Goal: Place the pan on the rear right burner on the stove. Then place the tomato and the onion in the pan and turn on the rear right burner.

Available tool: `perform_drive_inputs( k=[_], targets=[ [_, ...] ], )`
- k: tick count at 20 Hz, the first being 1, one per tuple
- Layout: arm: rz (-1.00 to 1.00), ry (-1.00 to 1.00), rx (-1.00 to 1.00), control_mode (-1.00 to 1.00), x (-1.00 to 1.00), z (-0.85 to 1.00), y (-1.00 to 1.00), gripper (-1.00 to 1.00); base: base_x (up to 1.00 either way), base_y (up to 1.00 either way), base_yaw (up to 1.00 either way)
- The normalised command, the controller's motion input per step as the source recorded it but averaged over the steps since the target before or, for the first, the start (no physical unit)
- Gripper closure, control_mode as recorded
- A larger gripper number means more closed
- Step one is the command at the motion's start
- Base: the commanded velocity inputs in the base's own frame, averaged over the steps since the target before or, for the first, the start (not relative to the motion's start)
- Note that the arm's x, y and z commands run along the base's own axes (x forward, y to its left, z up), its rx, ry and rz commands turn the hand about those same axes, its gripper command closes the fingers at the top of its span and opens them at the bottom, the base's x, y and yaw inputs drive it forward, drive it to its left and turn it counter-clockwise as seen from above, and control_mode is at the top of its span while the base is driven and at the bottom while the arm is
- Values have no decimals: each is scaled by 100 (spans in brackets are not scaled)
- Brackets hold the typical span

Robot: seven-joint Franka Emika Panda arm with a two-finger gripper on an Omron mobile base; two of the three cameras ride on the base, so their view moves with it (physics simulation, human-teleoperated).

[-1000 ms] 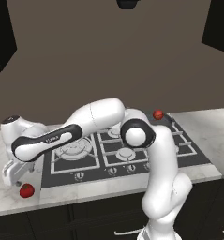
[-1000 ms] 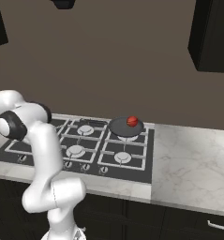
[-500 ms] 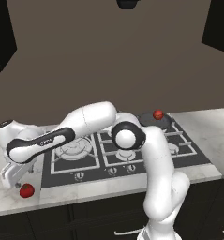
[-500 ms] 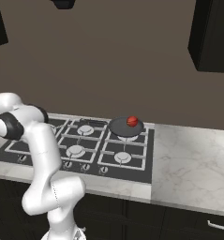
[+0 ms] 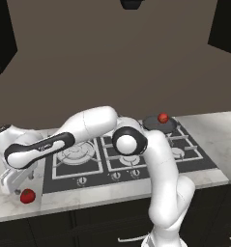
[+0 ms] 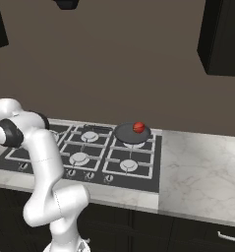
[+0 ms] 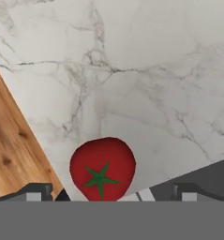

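The tomato (image 7: 102, 169), red with a green star, lies on the marble counter between my open gripper's (image 7: 111, 193) fingertips (image 7: 36, 191), apart from both. In the left base view the tomato (image 5: 27, 196) sits at the counter's front left, with the gripper (image 5: 16, 188) just above and left of it. The dark pan (image 5: 159, 125) stands on the stove (image 5: 151, 167) at the rear right, hiding the rear right burner. A small red ball, the onion (image 5: 162, 117), rests in it. From the right, the pan (image 6: 129, 135) holds the onion (image 6: 137, 128).
A strip of wood (image 7: 10, 154) runs along the left of the hand view, and a dark stove edge (image 7: 212, 171) crosses its lower right. Knobs (image 5: 116, 176) line the stove's front. Marble counter (image 6: 202, 167) stretches right of the stove.
The arm has sunk a little and its elbow has shifted left, bringing the hand lower over the tomato. The jaws have stayed open. Tomato, pan and onion have not moved.
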Motion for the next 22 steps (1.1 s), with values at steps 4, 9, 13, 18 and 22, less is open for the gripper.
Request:
perform_drive_inputs(
  k=[4, 9, 13, 18, 22],
  targets=[
    [0, 1, 0, -100, -3, -16, 0, -100, 0, 0, 0],
    [0, 2, -1, -100, -11, -20, -3, -100, 0, 0, 0],
    [0, 4, 0, -100, -13, -14, -8, -100, 0, 0, 0],
    [0, 1, -1, -100, -6, -10, -11, -100, 0, 0, 0],
    [0, 0, 0, -100, -1, -15, -8, -100, 0, 0, 0]
  ],
)
